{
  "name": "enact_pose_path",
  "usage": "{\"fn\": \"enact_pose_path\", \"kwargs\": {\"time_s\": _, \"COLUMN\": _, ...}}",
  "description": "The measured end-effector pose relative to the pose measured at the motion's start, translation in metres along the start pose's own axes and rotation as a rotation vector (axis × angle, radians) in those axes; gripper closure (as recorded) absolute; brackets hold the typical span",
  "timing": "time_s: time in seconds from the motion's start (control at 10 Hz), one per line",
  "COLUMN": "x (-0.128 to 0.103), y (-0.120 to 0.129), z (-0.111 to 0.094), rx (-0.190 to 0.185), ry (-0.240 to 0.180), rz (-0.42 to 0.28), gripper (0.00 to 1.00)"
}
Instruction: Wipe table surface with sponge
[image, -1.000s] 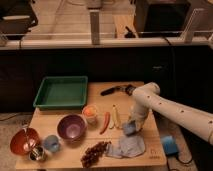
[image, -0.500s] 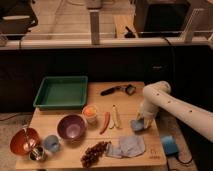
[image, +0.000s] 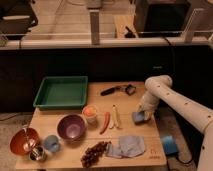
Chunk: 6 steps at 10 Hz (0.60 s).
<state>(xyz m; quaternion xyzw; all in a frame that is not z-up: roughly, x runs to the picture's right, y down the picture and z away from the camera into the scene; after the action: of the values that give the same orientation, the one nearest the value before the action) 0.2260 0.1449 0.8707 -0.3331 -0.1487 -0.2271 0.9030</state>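
A blue sponge (image: 139, 117) is just above the wooden table (image: 67, 154) near its right edge. My gripper (image: 143, 111) is at the end of the white arm (image: 172, 102), holding the sponge between its fingers. A crumpled blue-grey cloth (image: 126, 146) lies on the table in front of the sponge.
A green tray (image: 61, 93) stands at the back left. A purple bowl (image: 71, 127), an orange bowl (image: 24, 140), a blue cup (image: 51, 143), grapes (image: 94, 152), a red chili (image: 105, 123), a banana (image: 116, 117), an orange cup (image: 90, 113) and a black tool (image: 116, 90) lie on the table.
The arm has swung to the right and taken the gripper and sponge a little further toward the table's right edge.
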Motion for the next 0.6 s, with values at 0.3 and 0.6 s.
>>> {"fn": "enact_pose_path", "kwargs": {"time_s": 0.3, "x": -0.025, "y": -0.027, "z": 0.012, "rx": 0.009, "ry": -0.028, "rz": -0.032, "gripper": 0.66}}
{"fn": "enact_pose_path", "kwargs": {"time_s": 0.6, "x": -0.059, "y": -0.046, "z": 0.018, "rx": 0.005, "ry": -0.045, "rz": -0.1, "gripper": 0.66}}
